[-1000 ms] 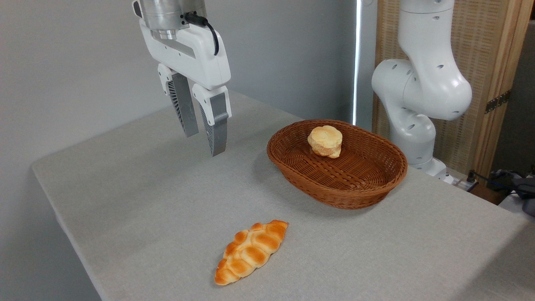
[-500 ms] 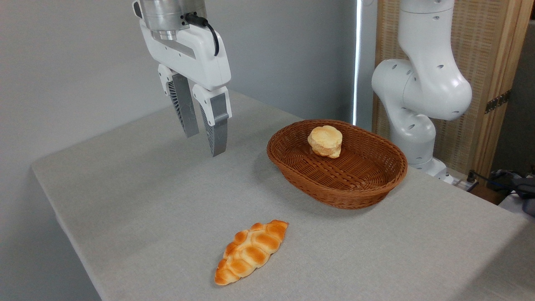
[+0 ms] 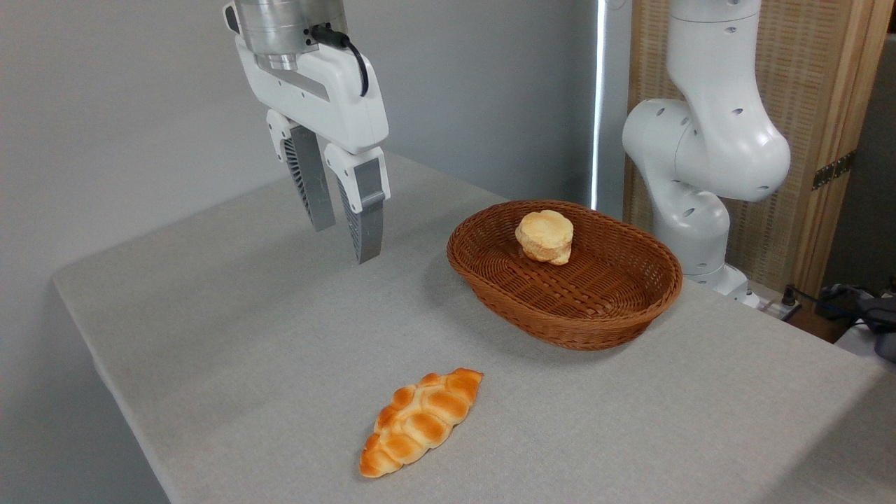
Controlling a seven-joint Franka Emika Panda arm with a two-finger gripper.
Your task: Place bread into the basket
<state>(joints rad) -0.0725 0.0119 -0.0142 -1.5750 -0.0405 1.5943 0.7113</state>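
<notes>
Shifted slightly toward 4 o'clock: gripper [image 3: 346,243], fingers parted, empty, above table [image 3: 231,336]. Bread [image 3: 420,421] at 6 o'clock, well apart from basket [image 3: 564,274] holding bun [image 3: 544,236].

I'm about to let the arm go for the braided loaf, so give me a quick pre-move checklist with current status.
1. Gripper empty, fingers apart: ok.
2. Braided loaf lying free on the table, nothing touching it: ok.
3. Gripper above the loaf: not ok; it hangs farther back and to the left.
4. Finger gap wide enough for the loaf: cannot tell.
5. Room in the wicker basket: ok; the round bun sits at the back, the near part is bare.
6. Path from loaf to basket unobstructed: ok.
</notes>
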